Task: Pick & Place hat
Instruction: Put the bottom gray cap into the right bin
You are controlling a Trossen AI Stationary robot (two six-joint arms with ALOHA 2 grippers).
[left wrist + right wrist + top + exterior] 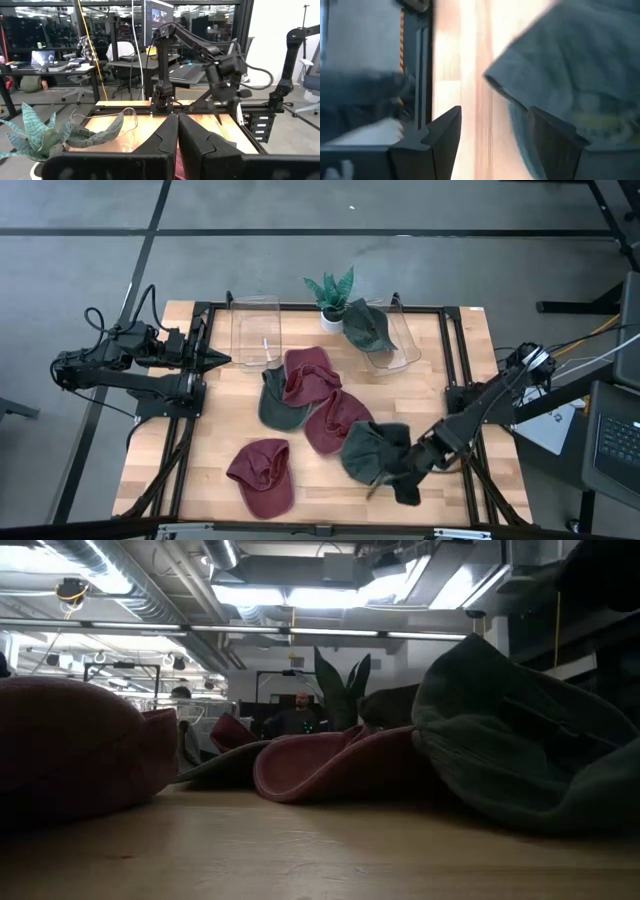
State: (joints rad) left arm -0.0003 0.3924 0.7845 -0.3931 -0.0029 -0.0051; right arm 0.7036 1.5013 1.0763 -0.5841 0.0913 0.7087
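Several caps lie on the wooden table. A dark green cap (372, 450) sits near the table's near right corner, and it fills the right of the low view (510, 740). My right gripper (407, 473) is at this cap's right edge, open. In the right wrist view its fingers (495, 145) straddle the cap's edge (502, 87). Maroon caps (262, 476), (335, 420), (310, 373) and another dark green one (273, 402) rest on the table. One more dark green cap (367, 325) lies in a clear container. My left gripper (215, 360) waits shut at the table's left side. My right gripper is open, slanting down from the table's right side, with the dark green cap's edge (520, 110) between and beside its fingers. Whether a finger touches the cloth, I cannot tell; the wrist view is blurred.
Two clear containers (256, 330), (398, 340) stand at the far side, with a potted plant (331, 295) between them. Black frame rails (455, 370) border the table. Bare wood shows along the near edge (330, 500) and on the left (225, 420).
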